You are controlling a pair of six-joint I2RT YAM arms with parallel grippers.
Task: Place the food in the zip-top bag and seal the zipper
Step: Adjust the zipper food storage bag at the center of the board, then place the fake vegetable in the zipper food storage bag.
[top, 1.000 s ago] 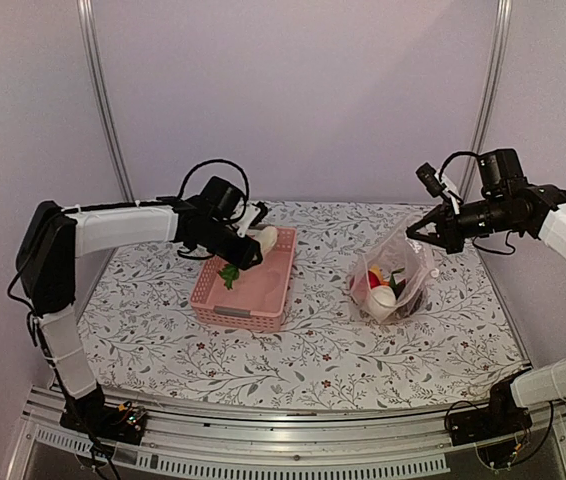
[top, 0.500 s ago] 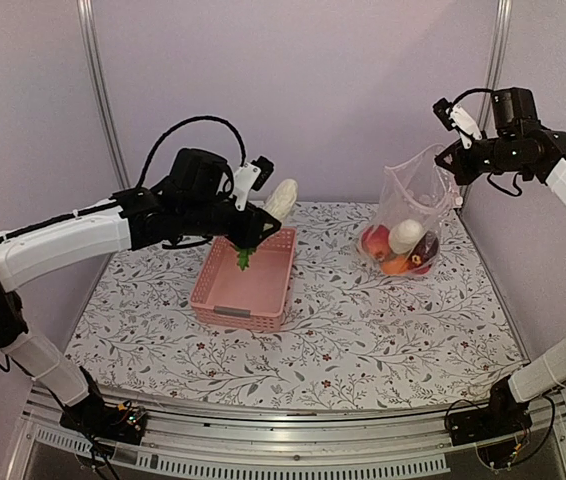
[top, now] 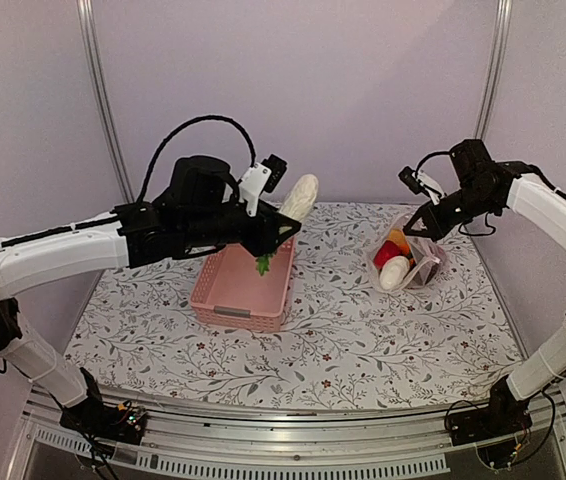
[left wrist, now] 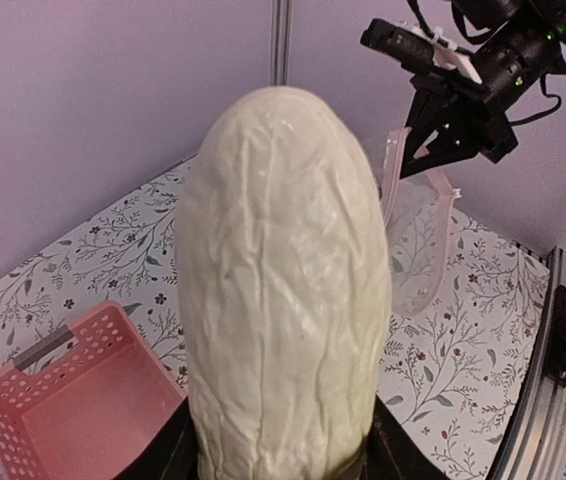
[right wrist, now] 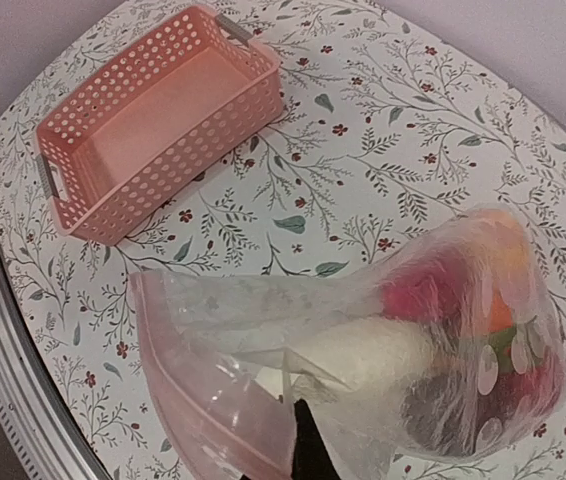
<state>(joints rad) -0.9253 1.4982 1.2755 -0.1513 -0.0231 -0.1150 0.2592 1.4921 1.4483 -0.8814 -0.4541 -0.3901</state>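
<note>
Though partly hidden behind both arms in the top view, floral-print table [top: 363, 340] under everything. Pink basket [top: 243, 290] left of centre on table, sitting flat, open side up.

Zip-top bag [top: 408, 258] right of centre, well apart from basket, clear and crinkly. Mouth end lifted toward upper right, loaded end low by the table; hard to tell from these views whether resting on it or just off it. Pinched at mouth edge by right tool [top: 425, 222], pressed together on the plastic, dark fingertip [right wrist: 303, 445] showing against the film in right wrist view. Not sealed, mouth gaping.

White radish [top: 300, 197] up in the air over basket's far right corner, between basket and bag, tilted with rounded tip pointing up and right. Clamped at lower end by left tool [top: 279, 228], closed on it from both sides. Fills most of left wrist view, wrinkled pale skin.

Food [top: 391, 262] inside bag, bunched at the low end: red, orange and dark maroon pieces plus one white piece.

Zipper [right wrist: 178, 385] a pale pink strip along bag mouth, its two sides apart and curving open.

Green leaf [top: 263, 264] hanging below left tool, over basket.
</note>
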